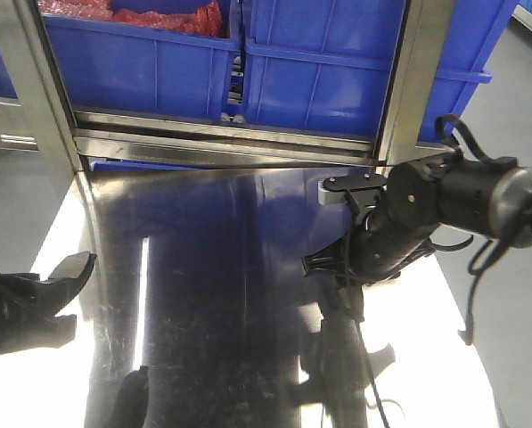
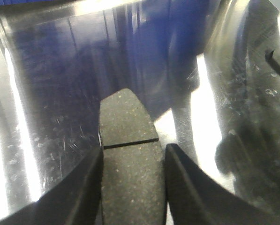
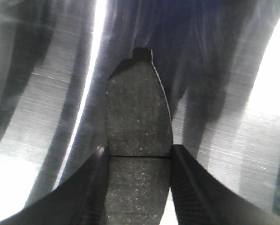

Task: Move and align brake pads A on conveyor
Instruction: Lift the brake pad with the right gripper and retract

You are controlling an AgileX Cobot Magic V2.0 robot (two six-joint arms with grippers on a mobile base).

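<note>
Brake pads A [image 2: 126,117]: 2 seen, each lower centre of its wrist view, over steel tabletop [image 1: 203,267]. Left gripper [image 2: 132,153] clamped across 1; right gripper [image 3: 139,152] across second pad [image 3: 137,108]. Judged rigid, dense, gritty-faced: side-edge grip near groove [image 2: 130,143] suits. Conveyor unseen.

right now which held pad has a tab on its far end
The pad in the right gripper: a small tab juts from its far end; the left gripper's pad ends plainly rounded.
</note>
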